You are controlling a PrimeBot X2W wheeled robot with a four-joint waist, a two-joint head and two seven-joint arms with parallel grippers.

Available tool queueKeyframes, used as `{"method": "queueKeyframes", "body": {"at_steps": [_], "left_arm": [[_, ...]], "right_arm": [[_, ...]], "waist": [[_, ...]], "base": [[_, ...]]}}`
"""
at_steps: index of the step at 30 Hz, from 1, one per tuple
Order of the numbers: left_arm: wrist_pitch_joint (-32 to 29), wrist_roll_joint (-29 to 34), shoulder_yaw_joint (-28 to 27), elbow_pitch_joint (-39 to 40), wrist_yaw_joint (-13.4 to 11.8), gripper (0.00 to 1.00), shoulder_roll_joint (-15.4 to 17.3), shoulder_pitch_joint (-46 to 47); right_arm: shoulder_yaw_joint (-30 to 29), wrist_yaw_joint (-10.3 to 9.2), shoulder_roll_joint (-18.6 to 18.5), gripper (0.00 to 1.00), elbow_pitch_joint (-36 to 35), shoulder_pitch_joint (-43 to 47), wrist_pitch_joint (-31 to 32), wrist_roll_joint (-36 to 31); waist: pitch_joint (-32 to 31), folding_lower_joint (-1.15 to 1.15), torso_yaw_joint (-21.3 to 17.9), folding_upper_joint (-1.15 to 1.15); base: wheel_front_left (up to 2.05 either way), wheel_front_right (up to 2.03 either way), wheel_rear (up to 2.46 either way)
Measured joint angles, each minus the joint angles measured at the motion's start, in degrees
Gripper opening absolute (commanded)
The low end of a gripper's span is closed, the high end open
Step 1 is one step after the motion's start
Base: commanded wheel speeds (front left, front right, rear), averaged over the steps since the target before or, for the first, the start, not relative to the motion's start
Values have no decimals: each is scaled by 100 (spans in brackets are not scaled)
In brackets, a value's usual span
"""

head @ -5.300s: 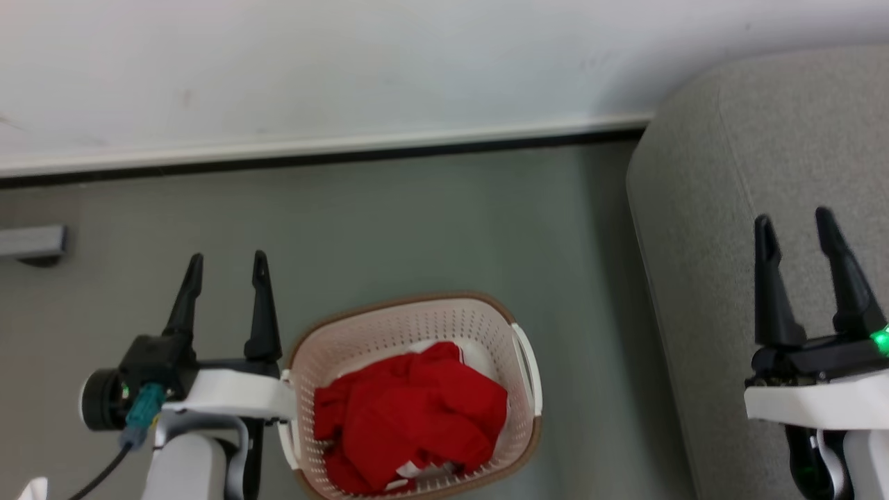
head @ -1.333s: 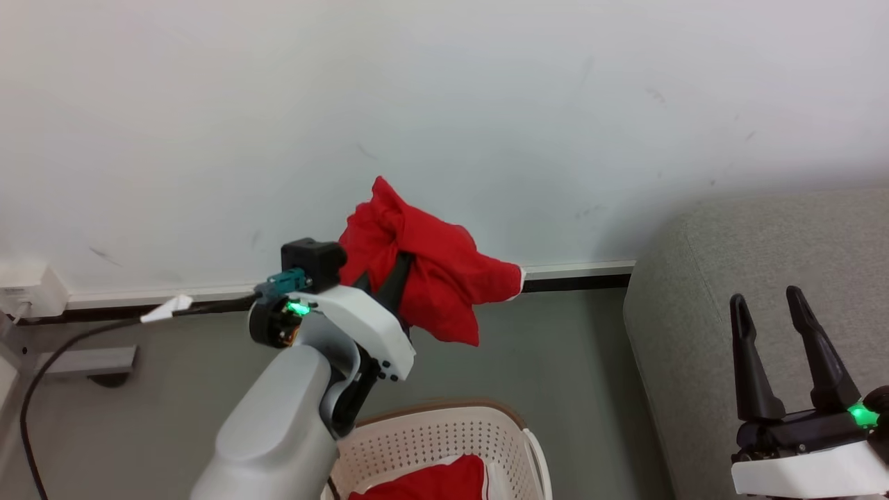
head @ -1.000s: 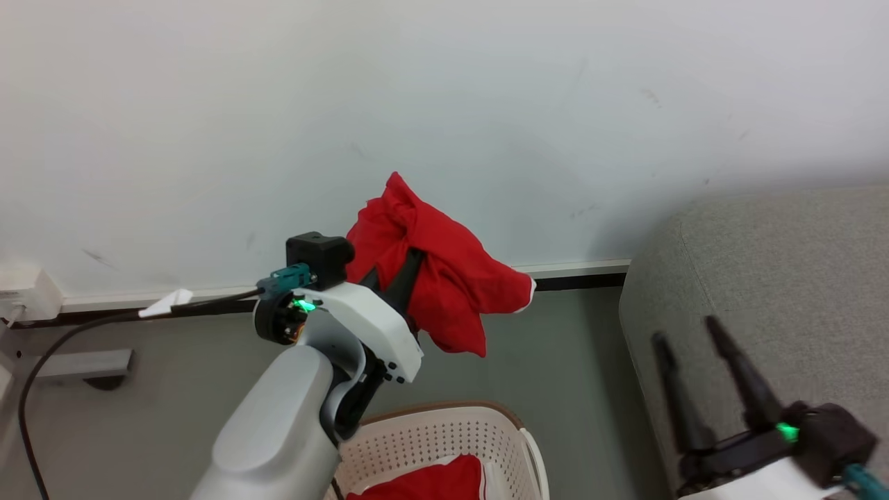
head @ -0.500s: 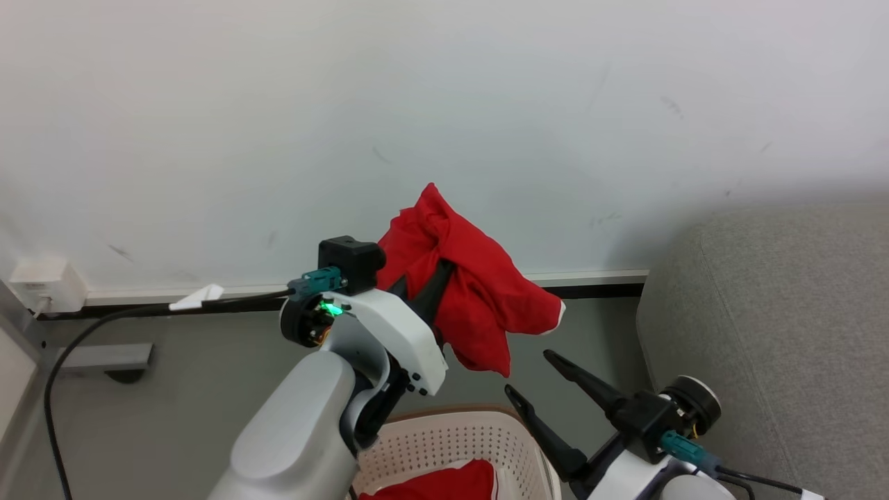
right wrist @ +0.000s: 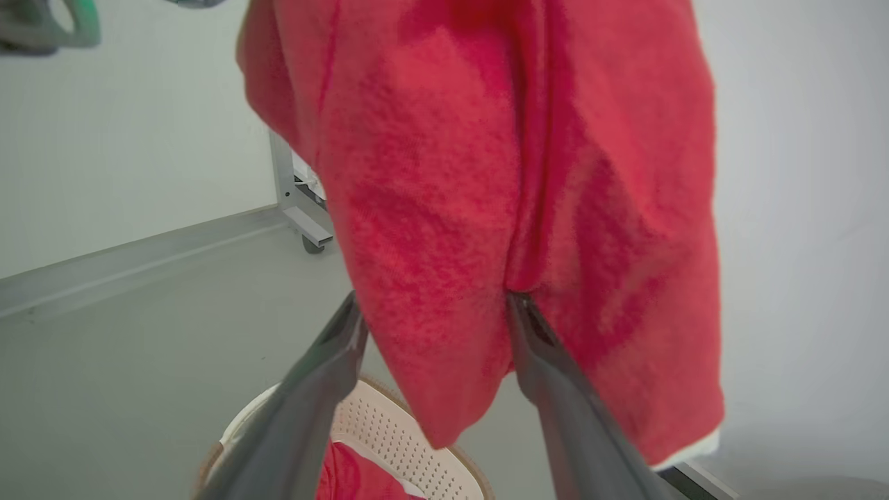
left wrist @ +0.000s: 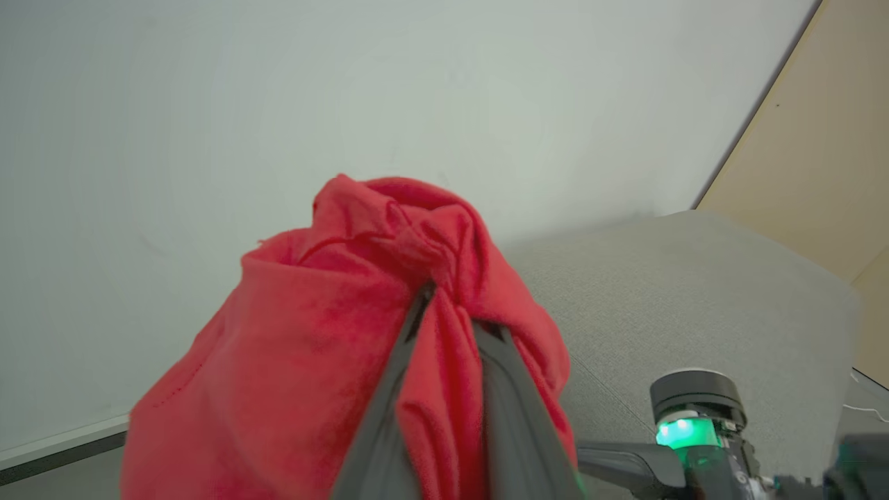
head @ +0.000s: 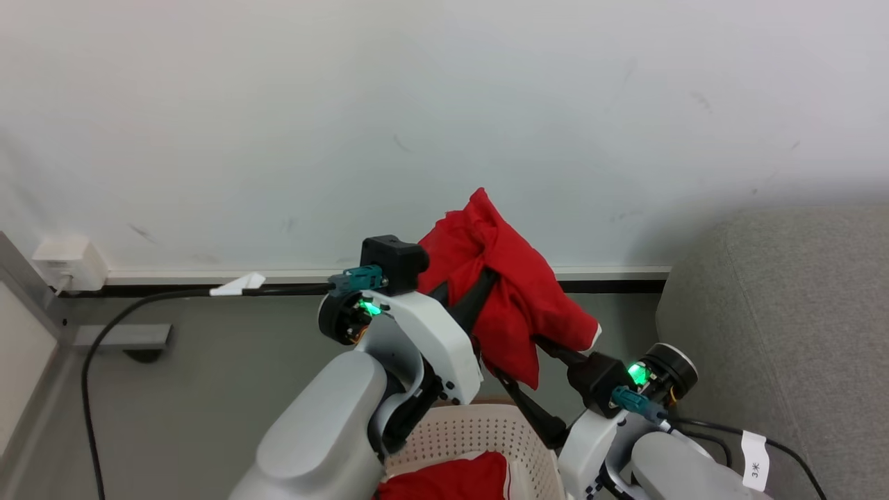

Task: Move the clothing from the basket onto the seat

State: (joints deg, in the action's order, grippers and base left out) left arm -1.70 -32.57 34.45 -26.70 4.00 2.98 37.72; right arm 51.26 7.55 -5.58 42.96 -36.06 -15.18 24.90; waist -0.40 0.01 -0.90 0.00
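The left fingers (head: 476, 302) are pinched almost shut on a red garment (head: 510, 292) and hold it up in the air before the white wall (head: 347, 125), just right of the middle of the head view. In the left wrist view a fold of the cloth (left wrist: 312, 347) is squeezed between the two dark fingers (left wrist: 496, 389), and the rest bunches over their tips and drapes down both sides. From the grip the garment hangs toward 5 o'clock, with a white-trimmed corner (head: 594, 338) sticking out at 4 o'clock. The right fingers (head: 535, 413) reach up from 5 o'clock, spread wide, with nothing gripped. In the right wrist view one finger (right wrist: 326, 368) rises at 7 o'clock and the other at 5 o'clock, and the lower part of the garment (right wrist: 486, 208) hangs between them. The tip of the 5 o'clock finger sits at a fold in the cloth; I cannot tell whether it touches. The basket (head: 479, 430) stands on the grey floor (head: 208, 361) at 6 o'clock, below the raised garment, and a second garment (head: 451, 479) lies inside it. The sofa (head: 785, 312) is at 3 to 4 o'clock, against the wall and apart from the held cloth. A black cable (head: 139, 305) runs in from 9 o'clock to the left wrist.
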Motion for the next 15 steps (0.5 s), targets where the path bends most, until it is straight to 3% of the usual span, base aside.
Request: {"method": "queueKeyframes", "body": {"at_steps": [10, 11, 12, 13, 15], "left_arm": [[-24, -412, 524, 149, -111, 0, -14, 112], [-24, -445, 579, 155, -137, 0, -14, 127], [-22, -471, 631, 157, -155, 0, -14, 146], [-16, -494, 681, 157, -166, 0, -15, 163], [8, -545, 753, 146, -205, 0, -15, 190]], "right_arm": [[-53, 0, 218, 100, 520, -425, 1, -12], [-59, 0, 221, 79, 541, -440, 0, -13], [-66, 0, 231, 27, 570, -449, 1, -13], [-81, 0, 241, 0, 601, -457, 1, -10], [-113, 0, 249, 0, 623, -463, 1, 8]], "waist": [[100, 0, 202, 0], [105, 0, 222, 0], [108, 0, 242, 0], [112, 0, 260, 0], [116, 0, 292, 0]], "base": [[0, 0, 0], [0, 0, 0], [0, 0, 0], [0, 0, 0], [0, 0, 0]]}}
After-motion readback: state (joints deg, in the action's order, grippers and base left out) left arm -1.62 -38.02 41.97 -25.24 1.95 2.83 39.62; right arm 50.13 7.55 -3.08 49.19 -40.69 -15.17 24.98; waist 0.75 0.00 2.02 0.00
